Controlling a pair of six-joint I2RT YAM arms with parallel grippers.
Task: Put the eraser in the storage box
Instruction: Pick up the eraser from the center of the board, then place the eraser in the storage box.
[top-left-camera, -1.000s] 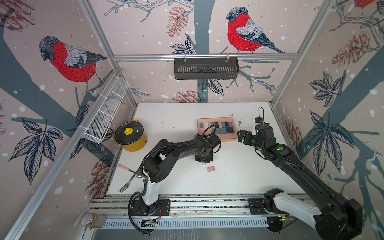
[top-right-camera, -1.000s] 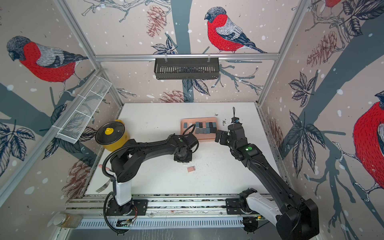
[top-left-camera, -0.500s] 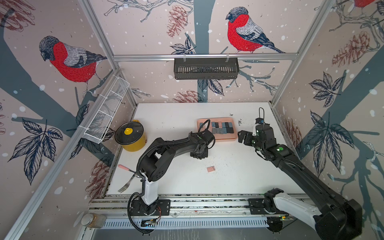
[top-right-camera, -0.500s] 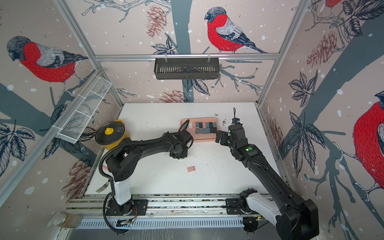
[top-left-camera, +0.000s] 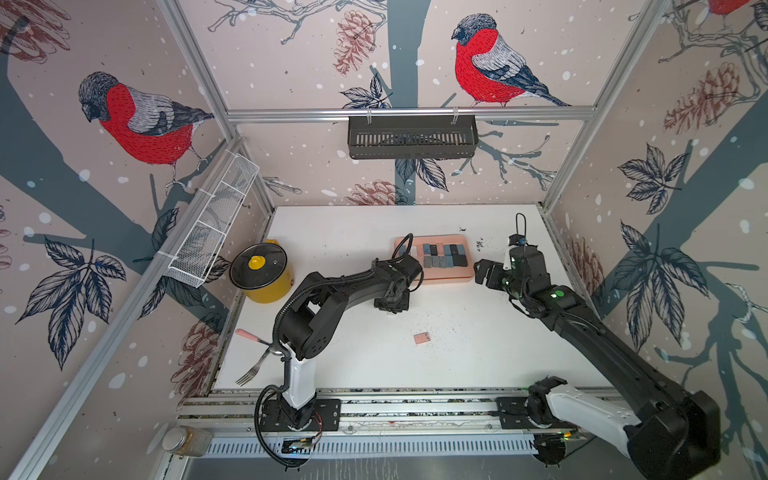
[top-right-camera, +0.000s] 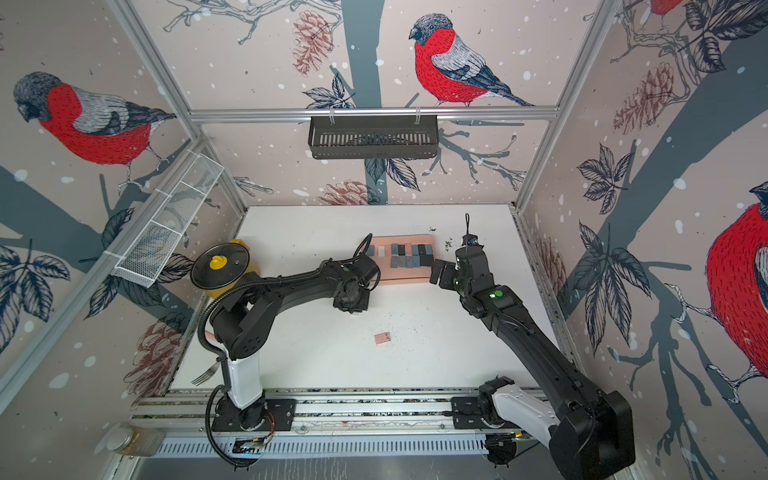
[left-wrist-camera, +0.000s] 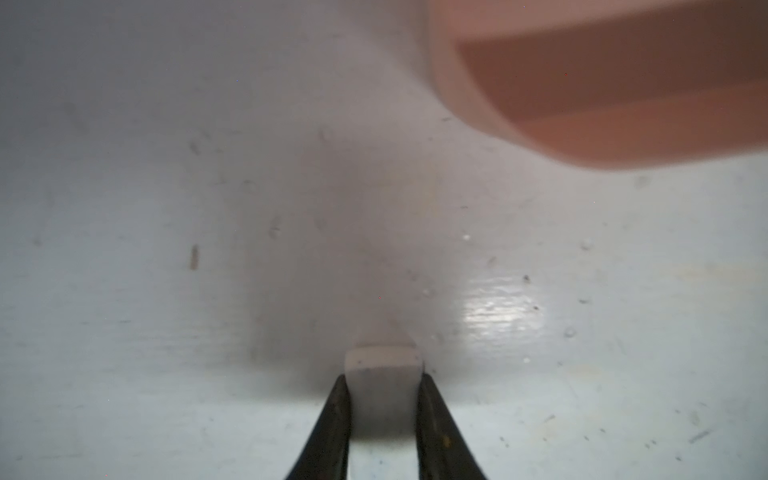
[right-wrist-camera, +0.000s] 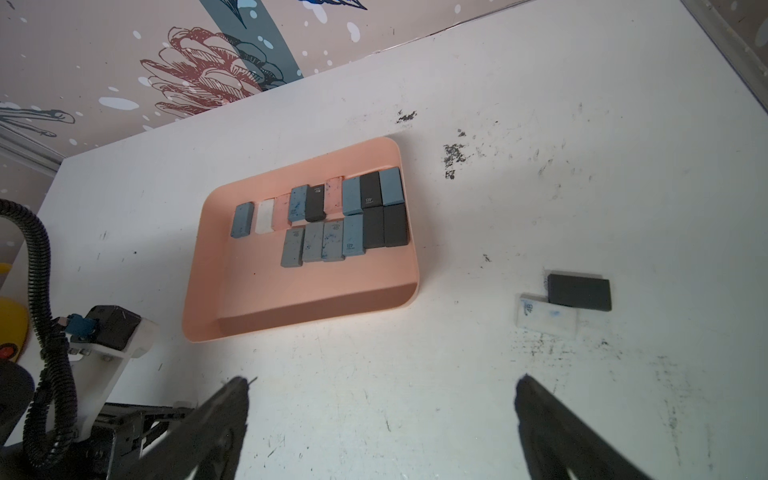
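Observation:
In the left wrist view my left gripper (left-wrist-camera: 382, 380) is shut on a white eraser (left-wrist-camera: 382, 365), held low over the white table. A corner of the salmon-pink storage box (left-wrist-camera: 623, 104) lies just beyond it. In both top views the left gripper (top-left-camera: 391, 305) (top-right-camera: 352, 305) hangs in front of the near left corner of the storage box (top-left-camera: 444, 275) (top-right-camera: 407, 273). Several grey, blue, black, white and pink erasers (right-wrist-camera: 332, 216) lie in rows in the storage box (right-wrist-camera: 291, 299). My right gripper (top-left-camera: 484, 272) (right-wrist-camera: 382, 382) stands open and empty beside the box's right end.
A pink eraser (top-left-camera: 422, 338) lies loose on the table nearer the front. A black eraser (right-wrist-camera: 579, 291) and a white one (right-wrist-camera: 546, 318) lie right of the box. A yellow pot (top-left-camera: 262, 272) and a fork (top-left-camera: 253, 365) sit at the left. A black basket (top-left-camera: 412, 137) hangs on the back wall.
My left gripper has shifted a little to the left in front of the box, still closed on the white eraser. The right arm has not moved.

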